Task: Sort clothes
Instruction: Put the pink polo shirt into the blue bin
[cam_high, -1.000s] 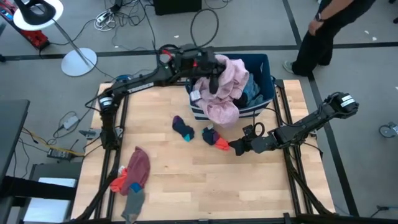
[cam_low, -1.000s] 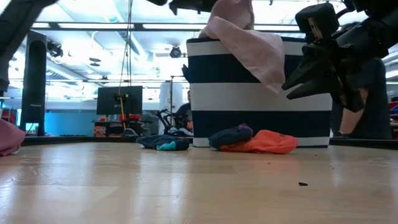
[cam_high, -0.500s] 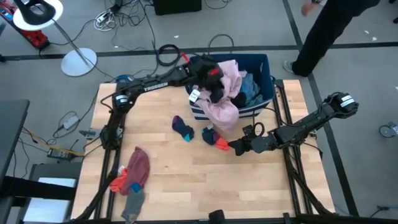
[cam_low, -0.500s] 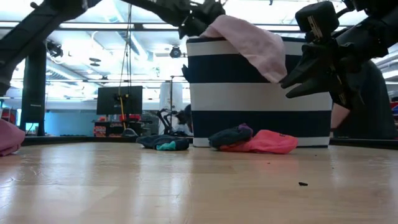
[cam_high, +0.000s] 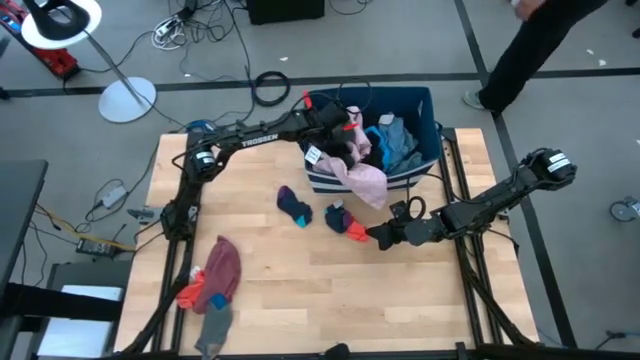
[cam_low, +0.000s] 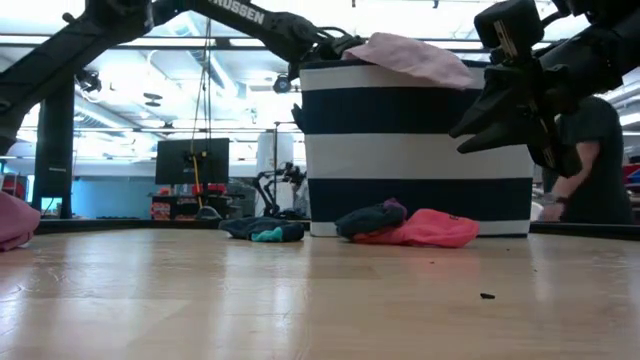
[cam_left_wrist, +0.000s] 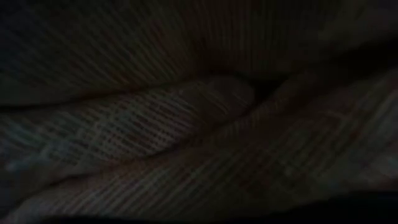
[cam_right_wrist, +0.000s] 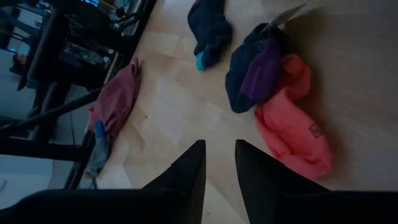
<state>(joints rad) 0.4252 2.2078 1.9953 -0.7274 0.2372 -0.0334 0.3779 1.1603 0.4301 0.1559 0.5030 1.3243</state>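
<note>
Pink garment draped over the bin rim, left gripper buried in it.
It looks light, limp and stretchy, so a bunched fold near the rim should lift best. Whether the left fingers hold cloth, I cannot tell. Right gripper hovers over the counter, fingers narrowly apart, holding nothing, near the orange piece and socks.

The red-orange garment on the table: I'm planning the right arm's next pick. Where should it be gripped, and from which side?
Grip the red-orange garment at its bunched end farthest from the navy-and-purple sock lying against it, so the sock stays put. It lies flat, so come down from above; the right gripper is open and hangs just short of that end.
</note>
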